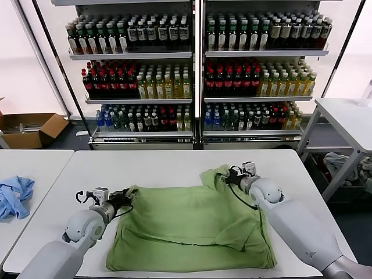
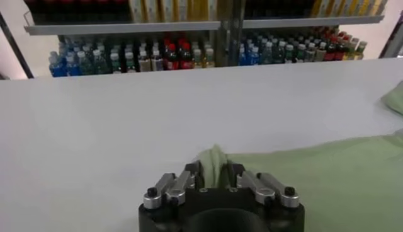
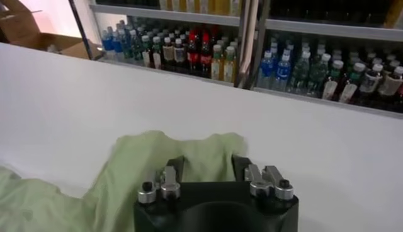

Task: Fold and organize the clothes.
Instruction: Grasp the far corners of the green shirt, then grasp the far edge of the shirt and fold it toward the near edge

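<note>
Fabric fills the middle of the white counter (image 1: pixel 174 163) in the head view: the light green polo shirt (image 1: pixel 186 226) lies spread but rumpled, reaching close to the near edge, with one fold line running diagonally across it and no tidy stack yet. The left gripper (image 1: pixel 124 198) sits at the shirt's far-left corner and the right gripper (image 1: pixel 230 176) at its far-right corner, where the cloth bunches up. Off to the left, on a neighbouring counter, lies a light blue cloth (image 1: pixel 14 196); behind stand shelves of bottles (image 1: pixel 192 75), a cardboard box (image 1: pixel 29 129) on the floor at far left, and another table (image 1: pixel 349 119) to the right — none of it crowds the work. In the left wrist view, the left gripper (image 2: pixel 214 173) is closing on a small peak of green cloth (image 2: pixel 213 161), its fingers drawn close around it, bare counter stretching ahead to the far edge. In the right wrist view, the right gripper (image 3: pixel 208 167) straddles a raised hump of the shirt (image 3: pixel 176 148), fingers partly drawn in with fabric between them — it is still closing, not yet clamped. Judged from this, folding is at an early stage: the grippers are still closing on both far corners, the main folds and the final tidying remain.
</note>
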### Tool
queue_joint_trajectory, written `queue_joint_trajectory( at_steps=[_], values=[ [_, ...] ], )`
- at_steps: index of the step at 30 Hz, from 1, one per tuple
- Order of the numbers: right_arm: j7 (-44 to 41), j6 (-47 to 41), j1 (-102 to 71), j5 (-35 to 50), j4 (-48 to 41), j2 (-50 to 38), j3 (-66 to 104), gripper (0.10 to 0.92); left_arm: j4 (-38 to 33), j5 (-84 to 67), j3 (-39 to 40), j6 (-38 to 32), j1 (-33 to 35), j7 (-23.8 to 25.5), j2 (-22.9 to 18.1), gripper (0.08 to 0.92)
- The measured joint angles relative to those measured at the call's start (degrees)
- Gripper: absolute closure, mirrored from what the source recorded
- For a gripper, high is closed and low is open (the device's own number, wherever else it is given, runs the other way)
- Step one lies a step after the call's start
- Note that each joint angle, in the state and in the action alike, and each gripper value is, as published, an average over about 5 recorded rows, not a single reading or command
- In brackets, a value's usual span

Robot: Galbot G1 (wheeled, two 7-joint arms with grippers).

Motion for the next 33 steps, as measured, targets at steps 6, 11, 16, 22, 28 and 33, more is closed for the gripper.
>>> queue_joint_trajectory(
  at_steps=[6, 11, 16, 22, 28, 33],
  values=[
    [0.0, -0.1, 0.1, 0.0, 1.1, -0.7, 0.1, 0.778, -0.6, 0.3, -0.2, 0.1, 0.3, 1.0, 0.2, 0.889],
    [0.4, -0.2, -0.2, 0.0, 2.5, -1.4, 0.3, 0.903, -1.2, 0.7, -0.4, -0.3, 0.3, 1.3, 0.2, 0.916],
    [0.9, -0.3, -0.9, 0.8, 5.3, -2.5, 1.5, 0.919, -1.9, 0.9, -1.1, -1.5, 0.2, 1.3, 0.7, 0.916],
    [1.0, -0.2, -3.3, 2.3, 11.2, -5.2, 4.1, 0.919, -3.8, 1.1, -2.2, -3.4, 1.2, 0.8, 1.9, 0.916],
    [0.9, -0.1, -8.2, 2.9, 18.8, -9.1, 8.1, 0.919, -7.1, 2.2, -3.4, -5.0, 3.5, -0.5, 3.6, 0.916],
    [0.8, 0.0, -14.5, 2.7, 25.9, -12.9, 12.1, 0.919, -11.0, 3.1, -4.5, -5.6, 7.0, -3.0, 5.3, 0.916]
  ],
)
